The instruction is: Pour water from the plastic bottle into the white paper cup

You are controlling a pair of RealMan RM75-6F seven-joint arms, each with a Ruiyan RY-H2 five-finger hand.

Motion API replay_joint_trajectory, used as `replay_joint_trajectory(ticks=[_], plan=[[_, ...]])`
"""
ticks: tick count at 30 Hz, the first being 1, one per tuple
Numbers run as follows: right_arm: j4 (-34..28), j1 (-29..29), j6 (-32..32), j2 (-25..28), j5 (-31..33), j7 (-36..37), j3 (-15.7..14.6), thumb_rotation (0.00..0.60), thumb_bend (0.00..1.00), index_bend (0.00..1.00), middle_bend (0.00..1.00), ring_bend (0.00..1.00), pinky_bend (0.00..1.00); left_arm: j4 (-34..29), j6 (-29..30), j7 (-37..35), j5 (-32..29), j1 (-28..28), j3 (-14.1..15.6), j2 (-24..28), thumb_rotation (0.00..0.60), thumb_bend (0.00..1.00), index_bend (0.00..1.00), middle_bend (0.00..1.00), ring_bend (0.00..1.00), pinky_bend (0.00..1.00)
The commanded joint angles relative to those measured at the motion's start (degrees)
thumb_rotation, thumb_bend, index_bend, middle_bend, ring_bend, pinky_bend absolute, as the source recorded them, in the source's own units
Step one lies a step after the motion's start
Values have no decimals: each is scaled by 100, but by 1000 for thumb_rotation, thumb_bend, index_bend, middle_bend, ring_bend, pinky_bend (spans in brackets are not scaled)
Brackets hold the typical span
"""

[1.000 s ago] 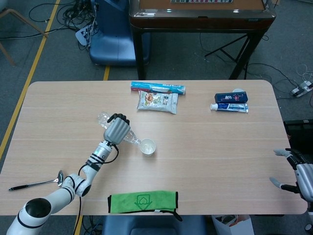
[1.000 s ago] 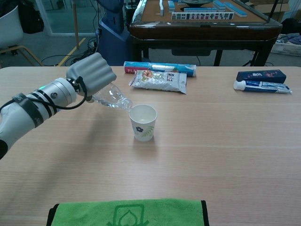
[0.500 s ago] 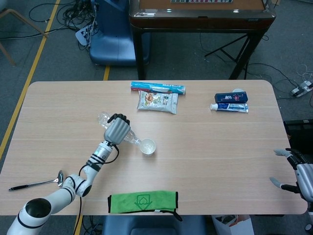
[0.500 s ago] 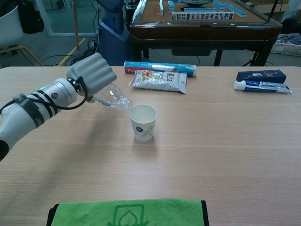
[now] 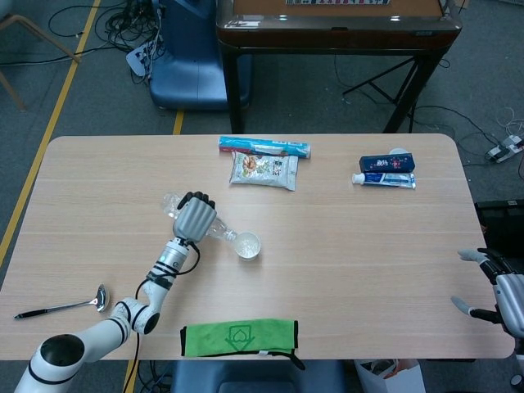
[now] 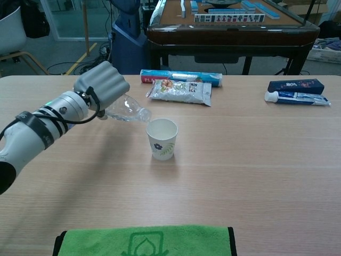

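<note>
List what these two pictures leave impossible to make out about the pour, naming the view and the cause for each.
- Water stream from the plastic bottle: transparent, not visible in either view.
- Fill level in the white paper cup: chest view hides it behind the cup wall; head view too small.
- Grip of the left hand: chest view shows only its back.
- Right hand: head view cuts it at the edge.
</note>
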Motion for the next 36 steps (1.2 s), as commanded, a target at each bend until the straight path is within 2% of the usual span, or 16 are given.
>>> replay_joint_trajectory(ticks=[1,13,22,29,36], plan=[[3,-2,3,0,0,3,0,600,80,258,311,176,338,-92,4,88,-59,18,-38,13,600,20,606,585,550,693],[9,8,-20,-4,10,-2,0,600,80,258,311,176,338,-604,37,277,-608,184,-335,35,600,20,607,586,552,694],[-1,-5,16,9,-13,22,-4,600,80,258,311,176,338,-992,199,295,-1164,284,-719,65,600,20,608,587,552,695],[-14,-8,24,7,-32,-3,-14,600,80,258,311,176,338,-1315,340,506,-1392,364,-767,251,600,20,607,587,552,695],[-12,5,-14,-11,-18,-42,-17,600,80,258,311,176,338,-1827,508,607,-1935,516,-1031,493,600,20,608,587,553,695]])
